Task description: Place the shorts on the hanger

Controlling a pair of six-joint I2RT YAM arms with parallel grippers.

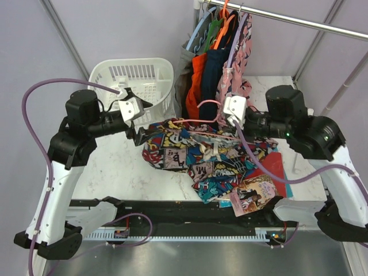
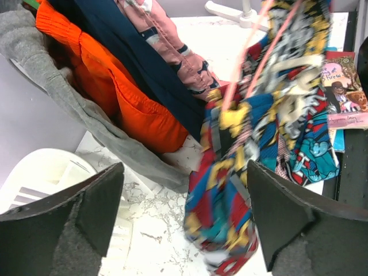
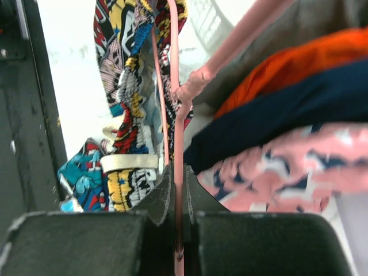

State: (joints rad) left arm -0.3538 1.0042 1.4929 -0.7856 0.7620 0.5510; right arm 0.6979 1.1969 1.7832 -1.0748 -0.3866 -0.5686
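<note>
Pinching the hanger at lower centre of the right wrist view, with the right gripper closed hard on the pale-pink wire, one dark finger pressing it from either side. Showing that wire rising up the middle of the frame, with the shorts draping over it at upper left.

Spreading the left gripper wide along the bottom of the left wrist view, one dark finger in each lower corner, gripping nothing. Framing the comic-print cloth beyond the gap, hanging from two pink wires in the right half of the frame, close to the right-hand finger; not telling whether cloth and finger are touching.

Looking down from the top view: finding the shorts at frame centre, their upper edge lifting on the hanger between the two grippers, the rest sagging toward the lower right onto the marble table and touching a picture book. Noting a white basket at upper left, and orange, navy and pink clothes hanging from a rail at upper centre, just behind the right gripper.
</note>
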